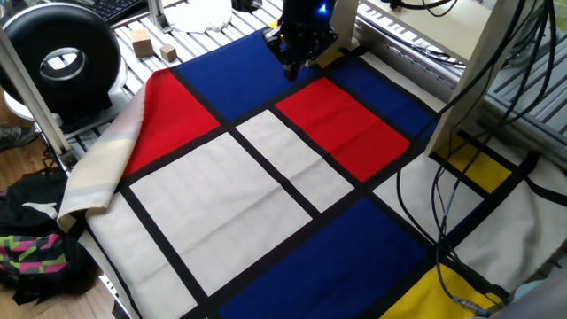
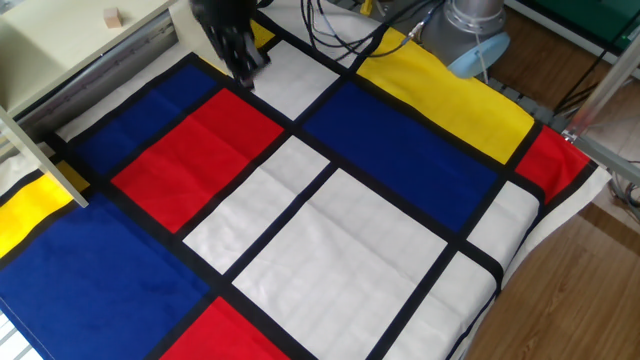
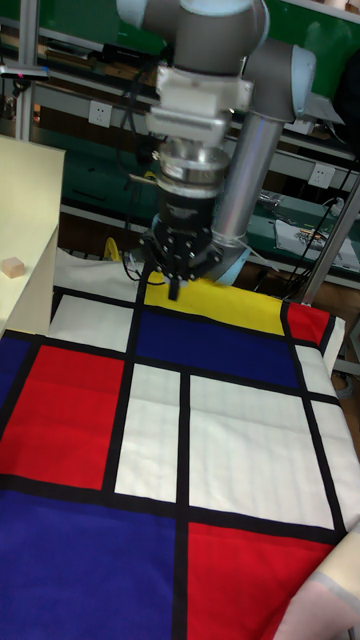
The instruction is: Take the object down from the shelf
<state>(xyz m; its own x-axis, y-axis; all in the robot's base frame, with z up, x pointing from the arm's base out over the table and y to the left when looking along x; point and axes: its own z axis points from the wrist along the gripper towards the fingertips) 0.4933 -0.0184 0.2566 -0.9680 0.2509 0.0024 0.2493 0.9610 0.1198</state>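
The object (image 2: 112, 16) is a tiny tan block lying on the horizontal board of the cream shelf (image 2: 60, 45); it also shows as the object (image 3: 11, 266) beside the shelf's pale upright panel (image 3: 25, 200). My gripper (image 2: 243, 72) hangs above the colour-block cloth near its far edge, to the right of the shelf and well apart from the block. In the tall fixed view the gripper (image 3: 174, 288) points down with its fingers drawn together and nothing between them. It is the dark gripper (image 1: 295, 64) in one fixed view, where the block is hidden.
A cloth of red, blue, white and yellow panels (image 1: 292, 159) covers the table. Two wooden cubes (image 1: 152, 46) sit on the slatted table beside a black round device (image 1: 62, 58). Cables (image 1: 443, 204) hang at the shelf's upright post (image 1: 483, 62).
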